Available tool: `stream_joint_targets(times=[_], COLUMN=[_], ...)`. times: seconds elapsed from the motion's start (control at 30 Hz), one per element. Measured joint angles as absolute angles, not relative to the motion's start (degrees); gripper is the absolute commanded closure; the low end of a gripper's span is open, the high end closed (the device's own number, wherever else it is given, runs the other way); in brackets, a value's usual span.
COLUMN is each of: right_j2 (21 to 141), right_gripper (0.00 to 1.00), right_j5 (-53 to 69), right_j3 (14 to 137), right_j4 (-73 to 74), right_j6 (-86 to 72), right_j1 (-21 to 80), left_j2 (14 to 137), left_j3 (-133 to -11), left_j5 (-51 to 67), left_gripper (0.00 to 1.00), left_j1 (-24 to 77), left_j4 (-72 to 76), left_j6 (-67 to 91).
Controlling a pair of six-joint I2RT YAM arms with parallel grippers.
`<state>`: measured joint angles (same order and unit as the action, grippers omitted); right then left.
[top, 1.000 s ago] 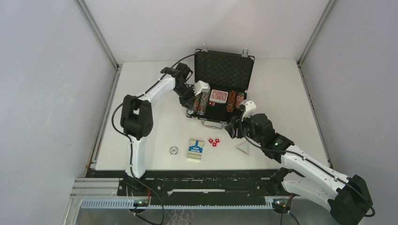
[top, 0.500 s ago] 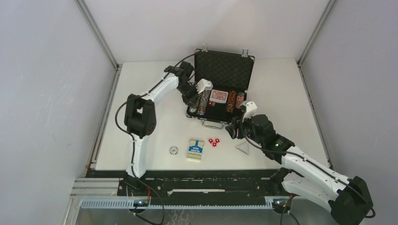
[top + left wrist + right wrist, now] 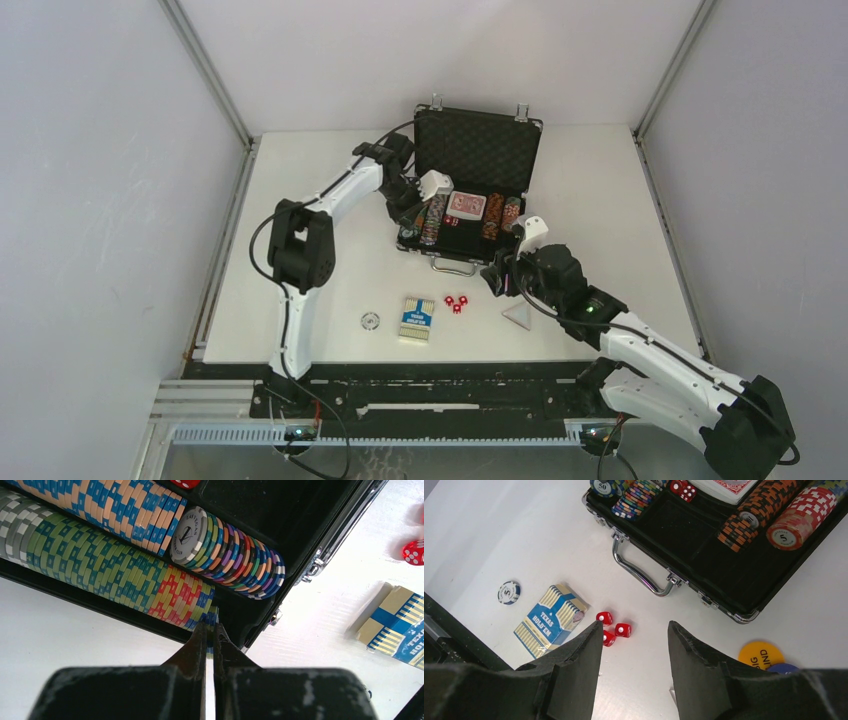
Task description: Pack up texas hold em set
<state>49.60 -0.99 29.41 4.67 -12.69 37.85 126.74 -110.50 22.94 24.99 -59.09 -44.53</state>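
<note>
One briefcase [image 3: 478, 150] stands open at the table's far middle, rows of poker chips [image 3: 125, 575] lying in its base. Your left gripper [image 3: 211, 629] is closed, tips at the outer chip row's end. Three red dice [image 3: 611, 627] and a blue card box [image 3: 549, 620] lie before the case; your right gripper [image 3: 634, 630] hangs spread near them, empty.
</note>
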Motion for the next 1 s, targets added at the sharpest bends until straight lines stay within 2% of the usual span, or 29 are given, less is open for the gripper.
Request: stream_joint_targets(times=[0.1, 0.6, 0.73, 1.0], right_j2=[49.6, 49.6, 49.6, 49.6], right_gripper=[0.42, 0.41, 0.42, 0.41], right_j5=[-1.0, -1.0, -1.0, -1.0], right_j3=[29.4, 29.0, 28.9, 28.9], right_j4=[4.7, 4.6, 4.6, 4.6], right_j6=[-12.7, -12.7, -12.7, -12.7], right_j1=[37.8, 37.8, 37.8, 37.8], left_j2=[126.7, 126.7, 126.7, 126.7], left_j3=[-110.5, -110.5, -110.5, -110.5], left_j5=[22.9, 24.9, 25.5, 25.5], left_gripper=[0.96, 0.95, 0.84, 0.81], left_j1=[25.0, 26.2, 26.3, 26.3], left_j4=[-59.0, -57.9, -57.7, -57.5], left_j6=[-44.6, -46.6, -47.1, -47.0])
